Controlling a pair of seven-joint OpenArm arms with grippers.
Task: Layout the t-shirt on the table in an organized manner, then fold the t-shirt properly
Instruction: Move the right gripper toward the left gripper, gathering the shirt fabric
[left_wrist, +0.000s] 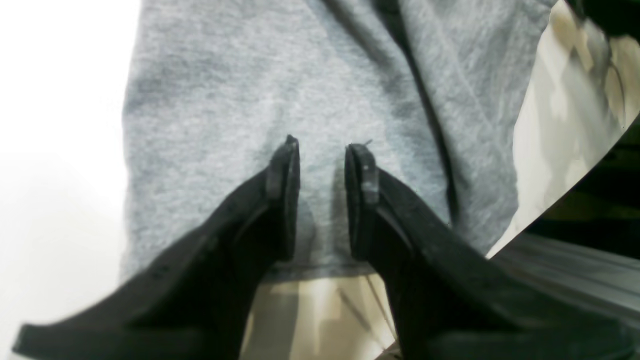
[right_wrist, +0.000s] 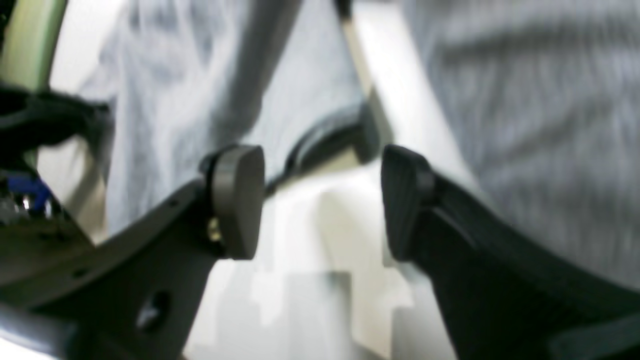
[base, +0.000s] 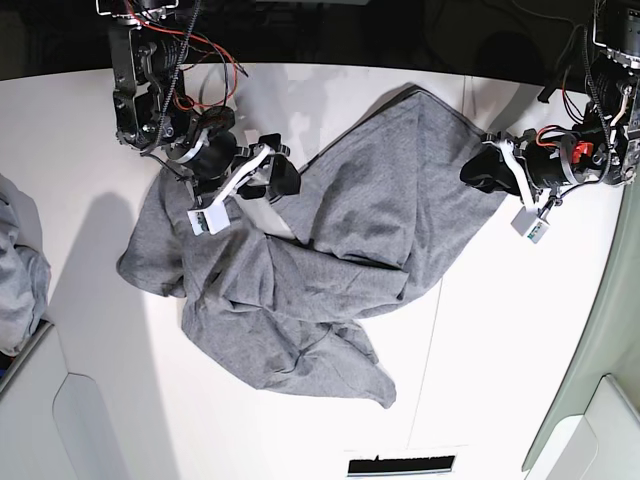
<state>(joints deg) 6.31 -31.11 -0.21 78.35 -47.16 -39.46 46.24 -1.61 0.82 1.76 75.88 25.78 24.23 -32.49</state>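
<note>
1. Near the table's (base: 520, 330) front edge, a loose corner of the t-shirt (base: 330, 250) lay flat, the lowest point of the crumpled grey cloth.
2. The shirt sprawled across the middle of the table, bunched in folds, with one lobe reaching the left side and another running up toward the far edge.
3. A lighter cloth pile (base: 18, 280) sat at the table's left edge, apart from the shirt.
4. The left tool (left_wrist: 322, 150) was at the shirt's far right corner; its fingers (left_wrist: 285, 170) stood partly apart with grey cloth between and beyond them, but I could not tell whether they gripped it.
5. The right tool (right_wrist: 322, 200) hung over the shirt's far left part, its jaws spread wide with nothing between them; in the wrist view white table and a grey edge of the shirt showed in the gap.
6. Beyond both arms, the far edge met a dark background.
</note>
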